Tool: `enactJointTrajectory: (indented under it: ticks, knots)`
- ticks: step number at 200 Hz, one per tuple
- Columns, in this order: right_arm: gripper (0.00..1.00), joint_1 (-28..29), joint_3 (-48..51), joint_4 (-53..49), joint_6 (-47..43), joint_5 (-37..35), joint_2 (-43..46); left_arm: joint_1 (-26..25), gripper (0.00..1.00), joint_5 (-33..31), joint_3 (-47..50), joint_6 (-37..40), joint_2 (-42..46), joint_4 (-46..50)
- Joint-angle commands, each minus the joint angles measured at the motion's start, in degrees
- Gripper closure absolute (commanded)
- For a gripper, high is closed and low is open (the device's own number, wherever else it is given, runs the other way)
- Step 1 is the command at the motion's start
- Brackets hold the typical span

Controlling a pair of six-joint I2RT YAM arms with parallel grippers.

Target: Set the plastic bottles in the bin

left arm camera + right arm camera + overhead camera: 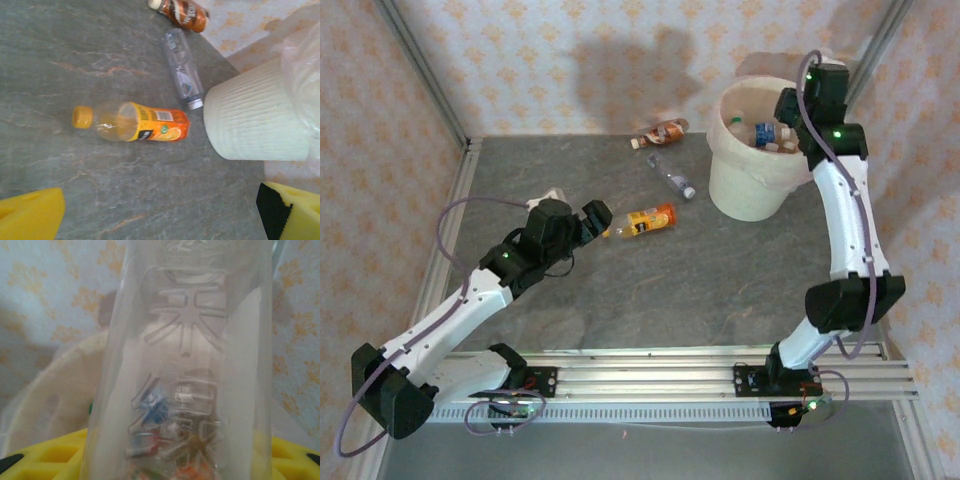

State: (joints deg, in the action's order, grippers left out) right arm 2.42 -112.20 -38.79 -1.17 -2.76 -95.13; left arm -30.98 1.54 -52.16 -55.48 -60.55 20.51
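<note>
We log the orange-labelled plastic bottle (135, 122) just ahead of the left gripper (160, 217), fingers wide. Its long axis runs finger to finger, so we expect a wrist turn. The right gripper (787, 106) holds a clear embossed bottle (185, 365) above the cream ribbed bin (750, 190).

Clear bottle (185, 365), both ends off-frame

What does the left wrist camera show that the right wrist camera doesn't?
Left wrist, not right wrist: three bottles lying on the table, namely an orange-labelled bottle, a clear bottle beyond it and a brown-red bottle by the wall, with the left gripper open. Right wrist, not left wrist: an embossed clear bottle close up, gripped by the right gripper over the bin. Both: the cream bin and the patterned wallpaper.
</note>
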Motion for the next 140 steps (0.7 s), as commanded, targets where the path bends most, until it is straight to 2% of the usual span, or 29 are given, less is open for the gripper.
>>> enactJointTrajectory:
  ticks: [1,34,78,104,116,140]
  knots:
    - [0.52,-0.73,-5.28,-6.5,-6.02,-1.9,-4.81,0.47,0.0,-3.92,1.24,-1.62,2.04,2.23]
    - [0.51,-0.83,-15.56,-14.83,-9.14,-8.98,-12.78,0.45,0.0,-5.28,1.43,-1.01,2.55,3.78]
    - [0.46,-0.83,-18.28,-19.1,-9.21,-14.37,-17.58,0.66,0.0,-5.94,1.4,-0.6,2.55,4.07]
    - [0.37,-0.75,-19.43,-20.31,-8.81,-13.19,-17.58,0.68,0.0,-5.89,1.37,-0.16,2.55,4.78]
    - [0.25,-0.49,-19.89,-20.7,-8.35,-12.33,-17.06,0.79,0.0,-5.93,1.45,-0.07,2.46,5.1]
    - [0.18,-0.14,-20.23,-20.54,-7.28,-12.11,-15.49,1.01,0.0,-5.54,1.41,-0.11,1.96,4.94]
